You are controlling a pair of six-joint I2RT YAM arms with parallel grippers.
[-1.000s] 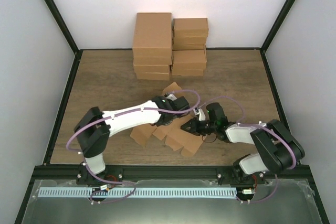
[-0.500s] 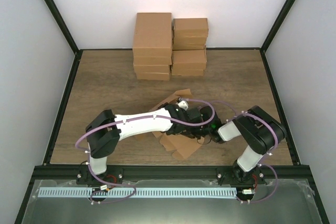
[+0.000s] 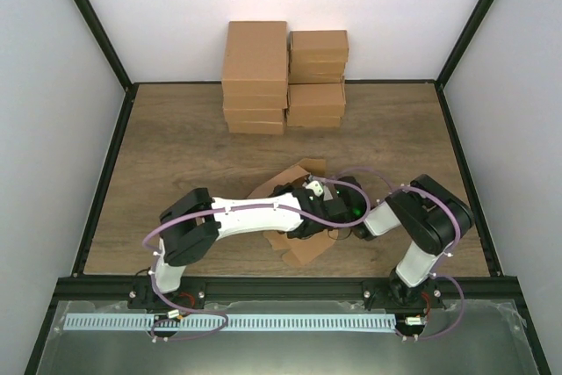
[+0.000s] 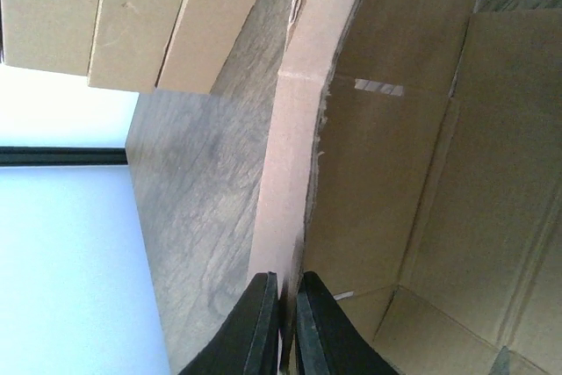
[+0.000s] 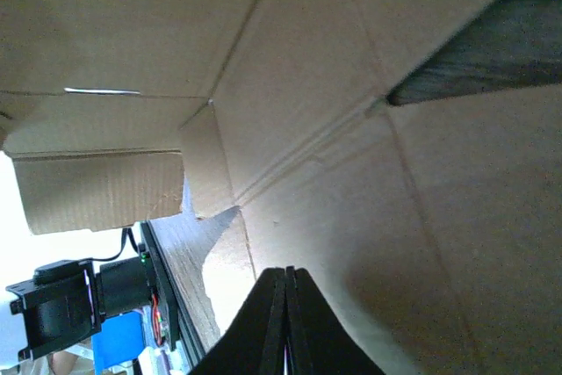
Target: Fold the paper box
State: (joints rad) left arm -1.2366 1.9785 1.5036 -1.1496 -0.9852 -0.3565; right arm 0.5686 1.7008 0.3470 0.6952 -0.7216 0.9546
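The paper box [image 3: 303,248] is a tan die-cut cardboard sheet, partly raised, at the table's near middle, largely covered by both arms. My left gripper [image 3: 313,208] sits over its centre. In the left wrist view that gripper [image 4: 285,285] is shut on the thin edge of an upright flap [image 4: 294,155], with the box's inner panels [image 4: 395,182] to the right. My right gripper [image 3: 339,211] meets it from the right. In the right wrist view its jaws [image 5: 285,275] are shut tight with nothing visible between them, tips close against a creased panel [image 5: 351,85].
Two stacks of larger brown cartons [image 3: 255,76] [image 3: 318,76] stand at the back of the wooden table [image 3: 176,147], also seen in the left wrist view [image 4: 132,15]. White walls enclose the table. A black rail [image 3: 281,283] runs along the near edge.
The left gripper has moved right and nearer over the sheet. The right gripper has closed and its arm has folded in. The cardboard has bunched into a smaller, raised shape.
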